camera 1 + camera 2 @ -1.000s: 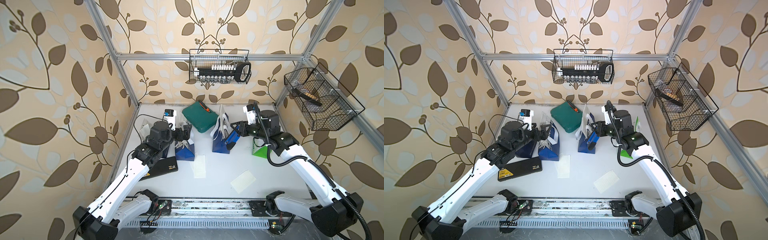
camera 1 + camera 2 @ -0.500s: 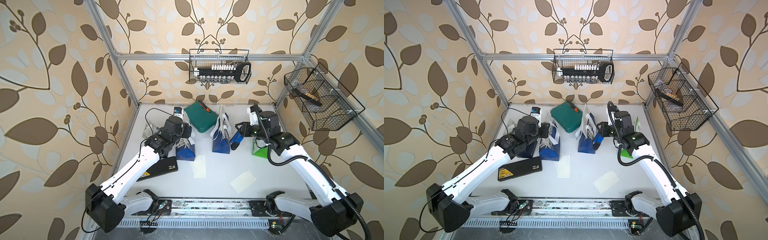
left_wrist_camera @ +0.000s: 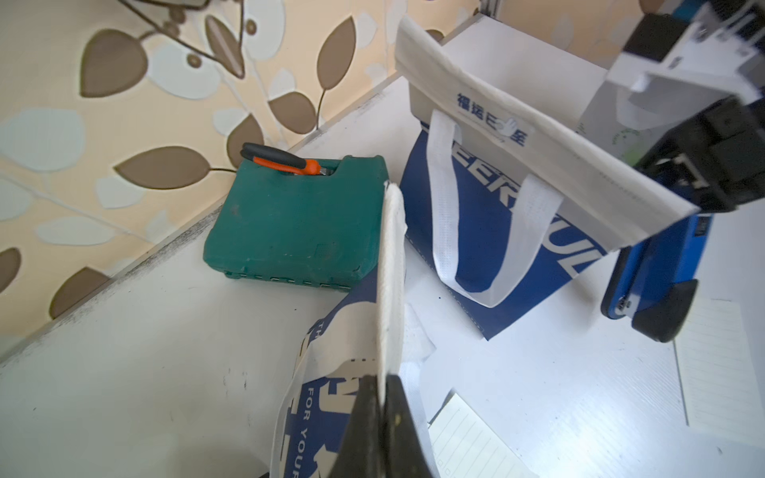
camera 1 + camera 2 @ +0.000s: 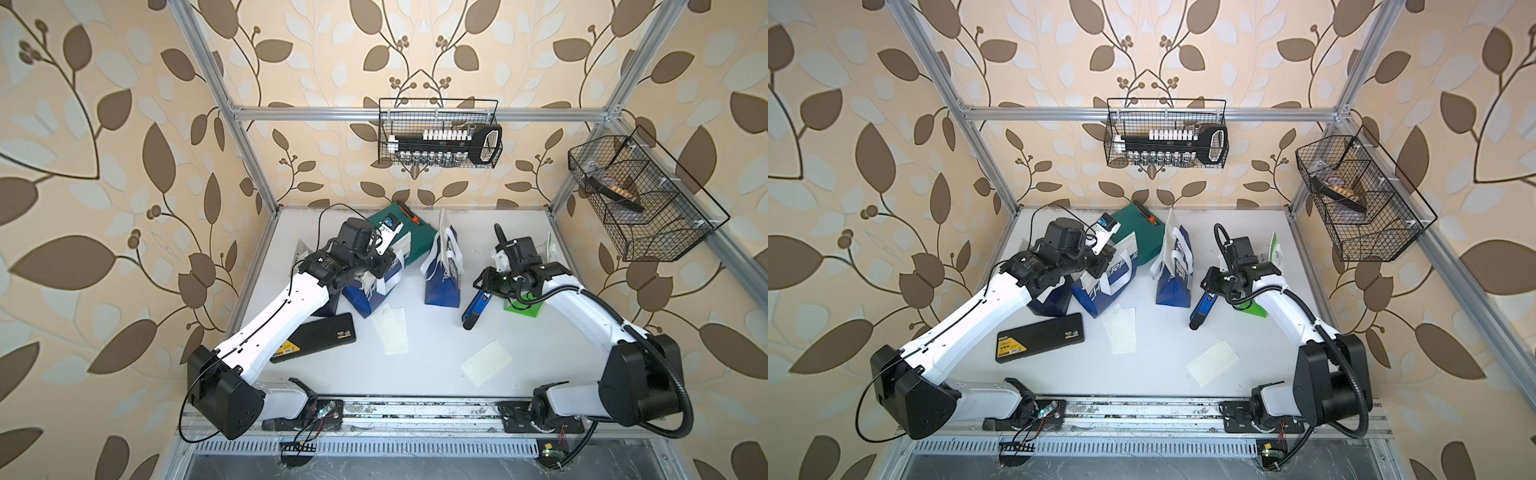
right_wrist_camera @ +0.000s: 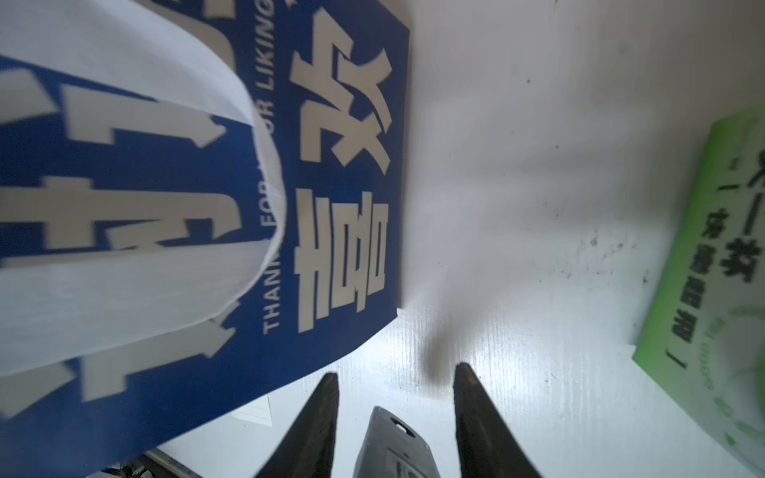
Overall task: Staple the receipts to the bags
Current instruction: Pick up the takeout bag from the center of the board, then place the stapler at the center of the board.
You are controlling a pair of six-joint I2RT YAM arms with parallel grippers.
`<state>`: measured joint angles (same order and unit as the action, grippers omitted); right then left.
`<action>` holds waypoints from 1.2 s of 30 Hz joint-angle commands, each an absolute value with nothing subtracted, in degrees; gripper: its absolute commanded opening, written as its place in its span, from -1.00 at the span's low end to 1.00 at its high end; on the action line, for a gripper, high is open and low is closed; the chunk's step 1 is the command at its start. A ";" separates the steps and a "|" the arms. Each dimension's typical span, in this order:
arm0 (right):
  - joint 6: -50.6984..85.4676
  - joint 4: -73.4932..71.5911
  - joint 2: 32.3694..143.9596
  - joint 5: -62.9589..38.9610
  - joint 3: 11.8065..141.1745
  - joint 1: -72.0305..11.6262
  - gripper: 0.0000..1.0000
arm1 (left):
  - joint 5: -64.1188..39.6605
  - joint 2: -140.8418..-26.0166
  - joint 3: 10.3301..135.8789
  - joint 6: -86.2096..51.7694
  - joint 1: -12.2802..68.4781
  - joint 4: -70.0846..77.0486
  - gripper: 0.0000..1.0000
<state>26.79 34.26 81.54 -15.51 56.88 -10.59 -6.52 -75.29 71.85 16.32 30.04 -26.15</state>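
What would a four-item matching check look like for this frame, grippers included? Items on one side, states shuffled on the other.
Items
1. left gripper
2. right gripper
3. black case
4. green bag

States
a. lies flat on the table, partly under the left arm
b. shut on the white top rim of a navy bag
c. stands upright, partly hidden behind the right arm
d. shut on the blue stapler, which is tilted, its free end down toward the table

Pairs: 1-b, 2-d, 3-a, 4-c
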 commanded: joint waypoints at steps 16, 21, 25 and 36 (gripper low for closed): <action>30.97 26.08 99.75 -15.38 60.12 -9.10 -0.33 | -14.29 -72.86 75.43 17.40 30.23 -30.35 -1.00; 29.94 24.34 92.54 -8.51 58.08 -11.26 0.26 | -14.97 -72.86 74.43 16.91 30.23 -29.13 -1.00; 28.84 28.63 85.30 -0.49 56.66 -13.85 0.50 | -16.96 -73.03 73.92 15.69 30.19 -26.93 -1.00; 30.71 55.79 72.29 -1.32 47.48 -8.53 0.54 | -18.33 -73.34 72.52 11.90 30.20 -21.45 -1.00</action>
